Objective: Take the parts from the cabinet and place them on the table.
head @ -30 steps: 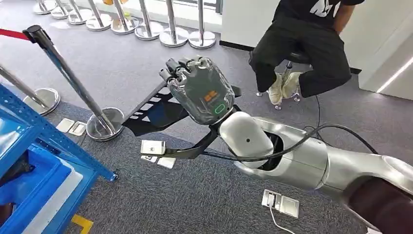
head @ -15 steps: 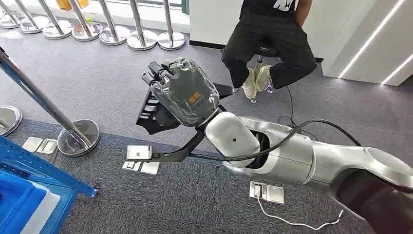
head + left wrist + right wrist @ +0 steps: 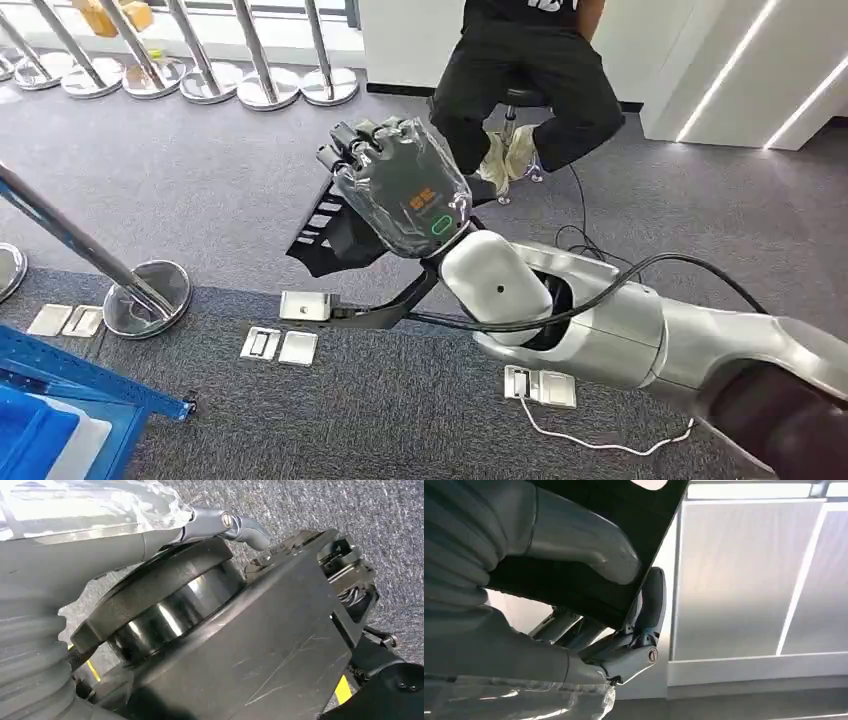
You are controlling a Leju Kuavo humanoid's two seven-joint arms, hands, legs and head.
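**Black part riding in the right hand above the carpet**

Black and flat, with a row of slots along one edge, the part [image 3: 325,235] is being carried in the right hand [image 3: 400,185], which is wrapped in clear plastic and raised over the grey carpet [image 3: 200,180]. From the head view the back of the hand is hiding the grip. The right wrist view is filling that in: the thick grey thumb [image 3: 589,545] is pressing on one face of the part [image 3: 574,587] while the darker fingers [image 3: 649,605] are hooking round its edge, so the hand is clamped on it.

In the left wrist view the left hand [image 3: 220,525] is lying against dark parts of the robot's body; whether it is holding anything I cannot tell.

A person [image 3: 530,80] is sitting on a stool beyond the hand, and a blue rack [image 3: 60,400] is edging into the near corner.
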